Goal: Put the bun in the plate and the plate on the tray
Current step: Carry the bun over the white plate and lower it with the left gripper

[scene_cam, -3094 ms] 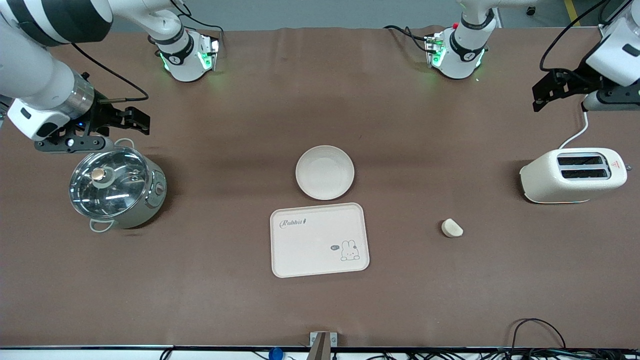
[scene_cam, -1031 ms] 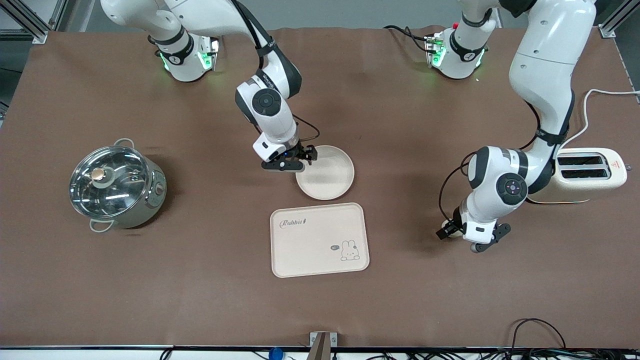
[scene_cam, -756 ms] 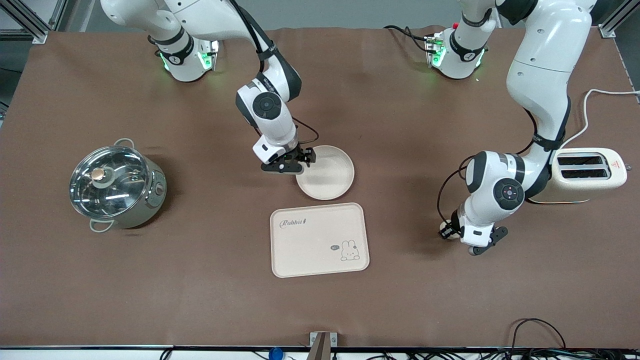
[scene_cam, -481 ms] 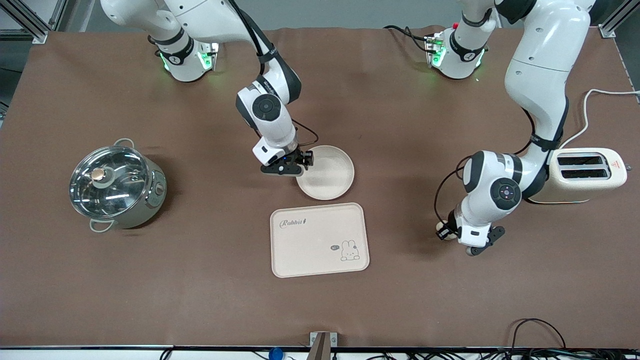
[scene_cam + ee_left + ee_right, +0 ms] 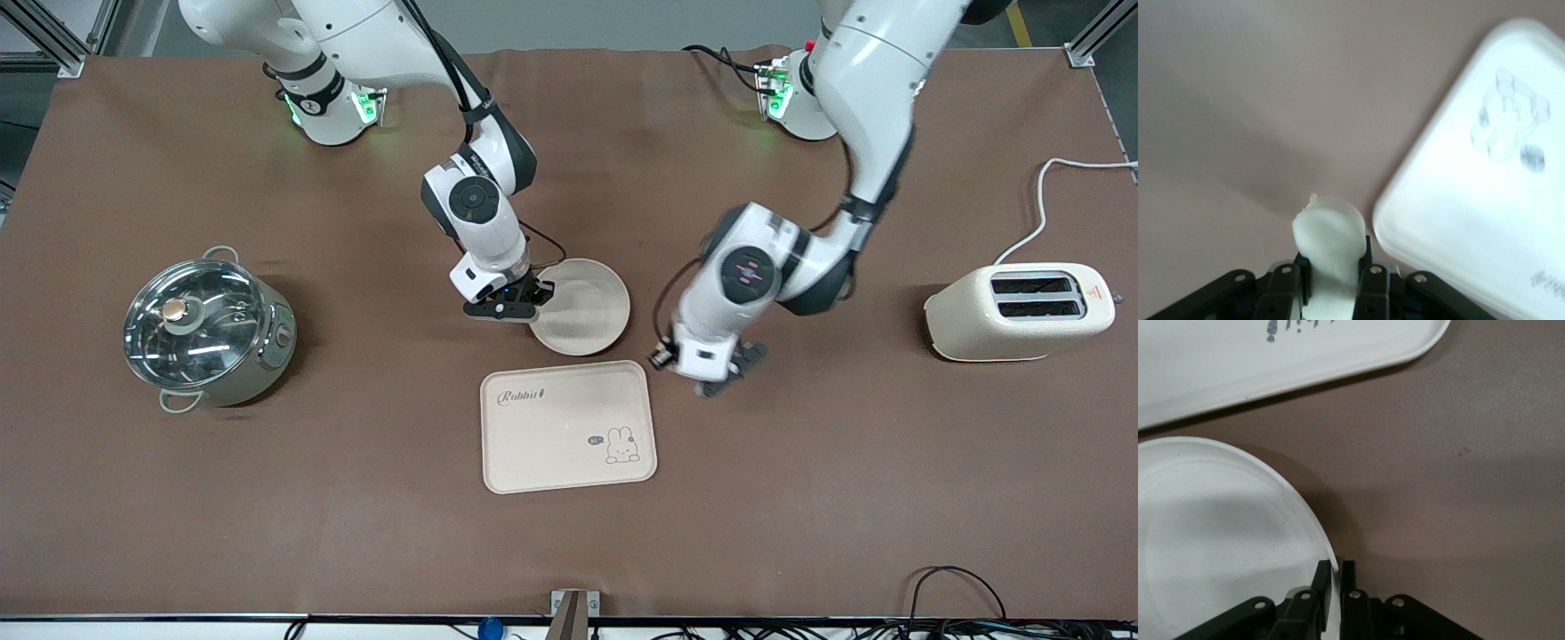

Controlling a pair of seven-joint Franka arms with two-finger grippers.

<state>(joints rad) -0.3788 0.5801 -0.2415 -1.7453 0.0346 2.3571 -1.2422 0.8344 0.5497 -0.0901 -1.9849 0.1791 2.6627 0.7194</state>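
Front view, going from the right arm's end of the surface toward the left arm's: the pot is standing where it stood, well apart from the action. Next, the right claw is closing on the rim of the plate, as the right wrist view confirms with both fingers around the edge. The plate is still lying flat, so the lift has not started. The tray is lying unmoved, nearer the camera than the plate.

The big change is with the left claw: it has left the spot near the toaster and is now hanging beside the tray's corner. It is grasping the bun, seen upright between its fingers in the left wrist view. The bun is therefore off the surface and travelling toward the plate, which is likely the next drop point.
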